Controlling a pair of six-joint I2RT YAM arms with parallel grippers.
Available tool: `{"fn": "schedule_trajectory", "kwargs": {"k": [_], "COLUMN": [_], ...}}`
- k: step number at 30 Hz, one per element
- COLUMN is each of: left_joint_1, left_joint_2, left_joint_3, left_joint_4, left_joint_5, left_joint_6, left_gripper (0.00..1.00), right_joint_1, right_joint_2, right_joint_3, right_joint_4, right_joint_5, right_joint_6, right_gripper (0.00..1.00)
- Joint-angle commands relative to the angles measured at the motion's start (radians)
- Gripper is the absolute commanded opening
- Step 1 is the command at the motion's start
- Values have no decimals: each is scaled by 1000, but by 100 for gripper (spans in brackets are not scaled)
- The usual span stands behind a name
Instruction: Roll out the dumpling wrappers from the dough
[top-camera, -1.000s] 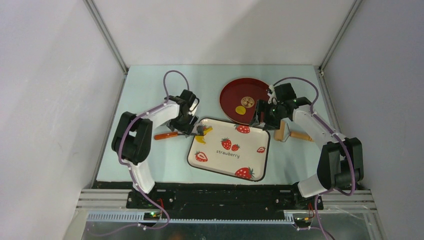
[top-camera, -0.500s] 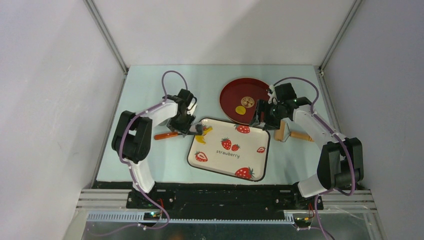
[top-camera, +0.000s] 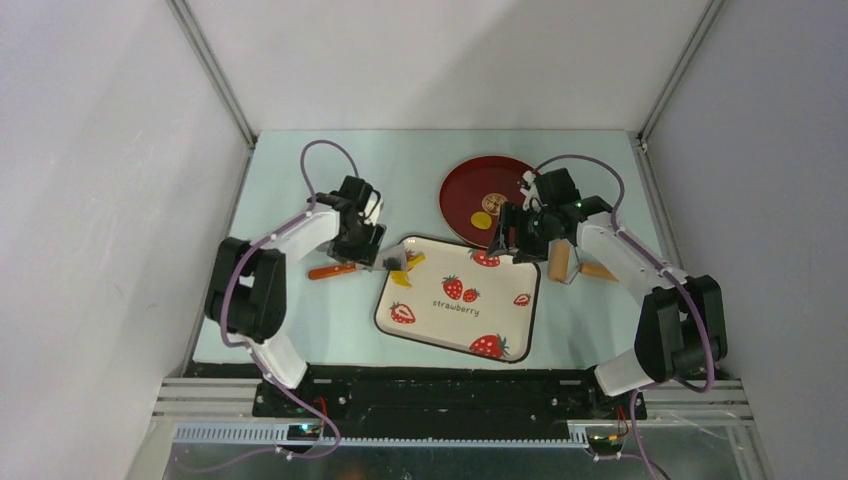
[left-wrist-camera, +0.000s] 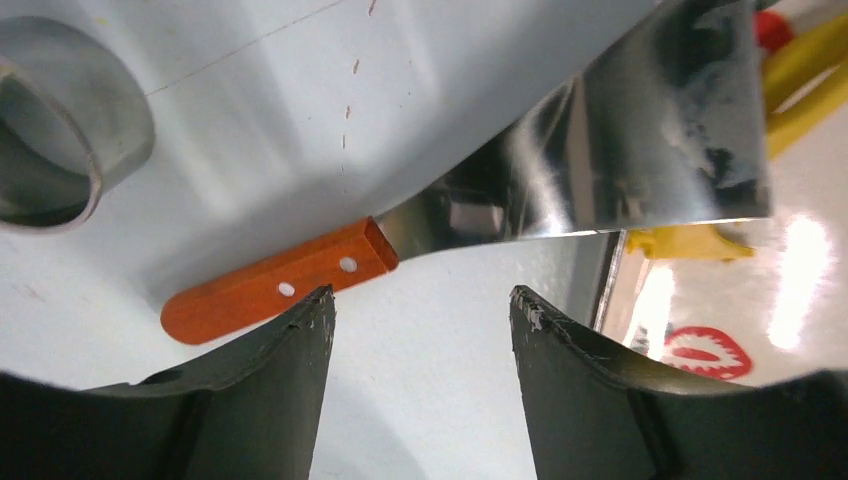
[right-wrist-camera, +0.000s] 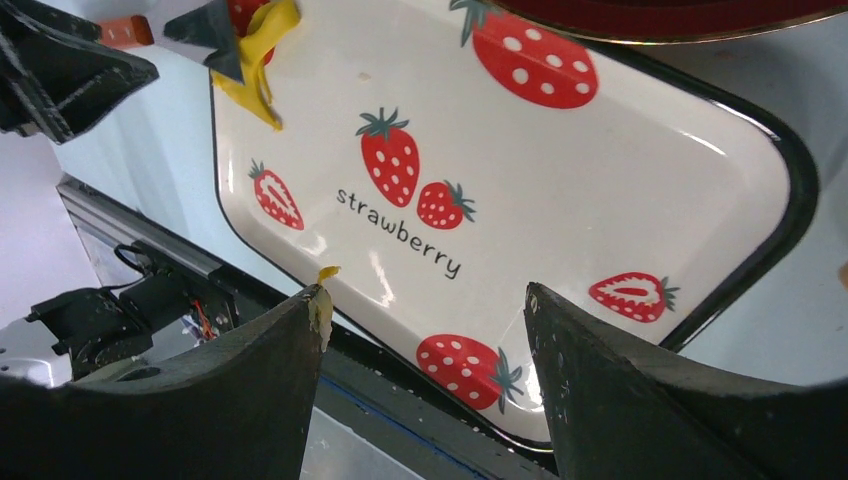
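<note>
The left arm's fingers (left-wrist-camera: 265, 395) are hovering apart and empty, with the scraper (left-wrist-camera: 560, 150) lying just ahead, its long axis slanting up-right toward the dough (left-wrist-camera: 690, 242) on the tray (right-wrist-camera: 600, 200). The right arm's fingers (right-wrist-camera: 250, 390), also apart and empty, are hanging farther from it, with the wrapper (top-camera: 481, 220) sitting on the red plate (top-camera: 460, 180) ahead of them.

Plain white wall panels (top-camera: 440, 60) enclose the pale mint-green tabletop (top-camera: 290, 180) on three sides, silver aluminium posts (top-camera: 212, 70) at its far corners.
</note>
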Motion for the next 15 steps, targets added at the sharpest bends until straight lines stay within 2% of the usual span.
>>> {"fn": "schedule_trajectory", "kwargs": {"k": [1, 7, 15], "left_joint_1": [8, 67, 184], "left_joint_2": [-153, -237, -229], "left_joint_3": [-18, -56, -115], "left_joint_4": [61, 99, 91], "left_joint_5": [31, 46, 43], "left_joint_6": [-81, -119, -112], "left_gripper": [69, 69, 70], "right_joint_1": [38, 94, 183], "right_joint_2": [3, 57, 135], "right_joint_3": [30, 65, 125], "right_joint_4": [34, 53, 75], "right_joint_5": [2, 3, 8], "right_joint_6": [28, 45, 73], "right_gripper": [75, 75, 75]}}
